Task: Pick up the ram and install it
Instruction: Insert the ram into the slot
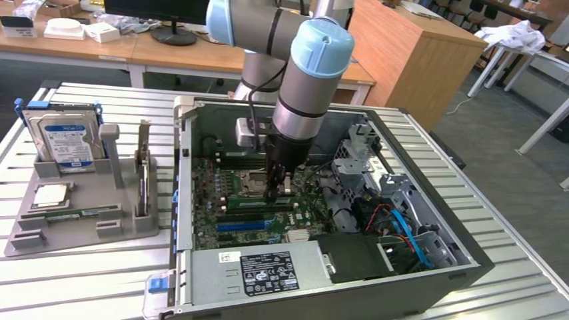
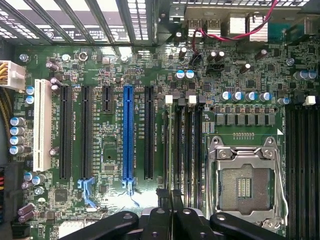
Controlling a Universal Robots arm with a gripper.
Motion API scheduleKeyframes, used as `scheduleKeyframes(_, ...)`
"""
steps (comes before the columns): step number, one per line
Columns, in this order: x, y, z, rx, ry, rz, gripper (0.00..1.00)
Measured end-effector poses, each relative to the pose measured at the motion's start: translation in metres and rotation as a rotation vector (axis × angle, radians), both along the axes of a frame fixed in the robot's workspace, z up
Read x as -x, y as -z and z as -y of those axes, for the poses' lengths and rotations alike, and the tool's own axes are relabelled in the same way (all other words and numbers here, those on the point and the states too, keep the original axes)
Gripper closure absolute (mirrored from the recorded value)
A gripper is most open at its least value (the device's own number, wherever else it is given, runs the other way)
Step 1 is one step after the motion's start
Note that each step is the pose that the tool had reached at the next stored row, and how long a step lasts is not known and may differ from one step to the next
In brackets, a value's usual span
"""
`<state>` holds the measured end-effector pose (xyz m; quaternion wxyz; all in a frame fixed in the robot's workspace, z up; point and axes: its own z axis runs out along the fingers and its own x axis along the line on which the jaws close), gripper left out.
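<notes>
Inside the case (image 1: 462, 263), your gripper (image 1: 282, 192) hangs over the motherboard with its fingers pinched almost together above the ram (image 1: 253, 201). The ram shows as a green strip on edge just under the fingertips, lying along the slots (image 2: 187, 145). In the wrist view nothing sits between the fingers (image 2: 156, 220).

Your main risk is misalignment. If the stick is a little skewed or offset from its slot, pressing will jam it against the slot wall or bend the board. You cannot tell from these views whether the notch matches the key, and a reversed stick will not seat however hard you push.

Watch the white latches (image 2: 168, 99). If they are not open, the ram rides on top of them.

The gripper looks off-centre over the stick, so one end may tip down first. The empty socket (image 2: 245, 185) lies just beside the slots, and a slip could bend its pins.
</notes>
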<state>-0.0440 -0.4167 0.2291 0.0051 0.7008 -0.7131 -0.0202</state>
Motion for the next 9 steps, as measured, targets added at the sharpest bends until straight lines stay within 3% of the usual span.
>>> scheduleKeyframes(9, 0.0054, 0.0009, 0.0000, -0.0001, 0.000, 0.0008, 0.88)
